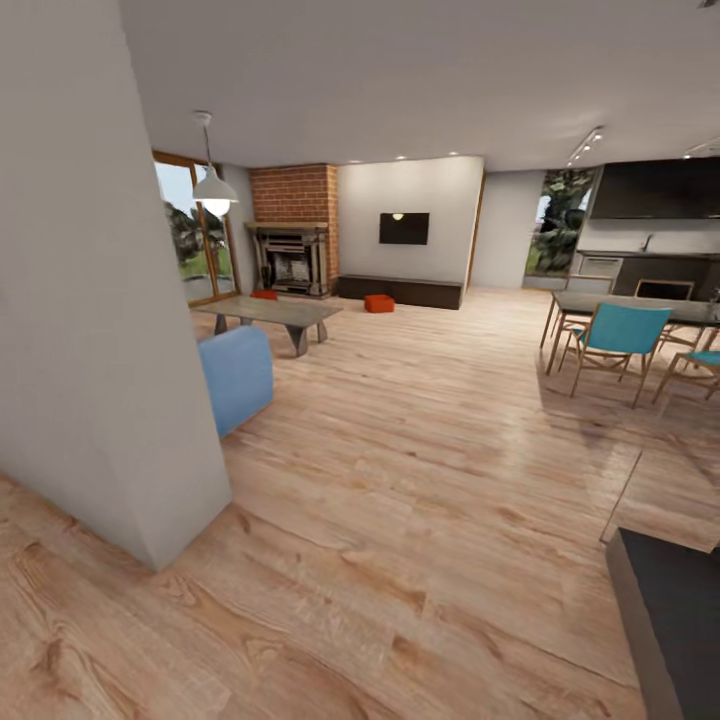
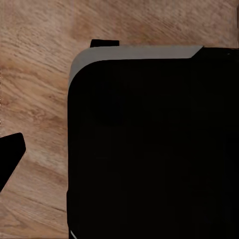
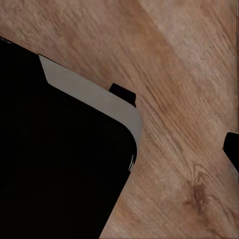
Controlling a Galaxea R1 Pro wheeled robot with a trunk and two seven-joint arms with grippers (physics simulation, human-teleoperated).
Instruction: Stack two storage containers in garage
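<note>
Wood planks point(image 2: 35, 79) are passing under both wrist cameras, where dark finger tips are poking in at the frame edges beside the robot's black body point(image 2: 149, 149). Too little of the left gripper point(image 2: 10, 157) is showing for me to say whether it is released or clenched, and the same goes for the right gripper point(image 3: 231, 149); nothing orange is lying near either one, so I judge both to be carrying nothing.

Looking outward from the head, a white wall corner point(image 1: 110, 330) is standing close on the left, with a blue armchair point(image 1: 238, 375) just behind it. Beyond that, a low grey bench point(image 1: 270, 312) is sitting before the fireplace point(image 1: 290, 258) and its brick chimney point(image 1: 292, 193).

Both storage containers are resting on the living room floor, far ahead and slightly left of centre. One storage container point(image 1: 379, 303) is lying just in front of the long dark cabinet point(image 1: 400, 290); the other storage container point(image 1: 264, 294) is peeking out behind the bench, near the fireplace. At this range their long axes are too small to read, and neither arm is meaningfully nearer. A long drive forward is what the coming move calls for, I think.
</note>
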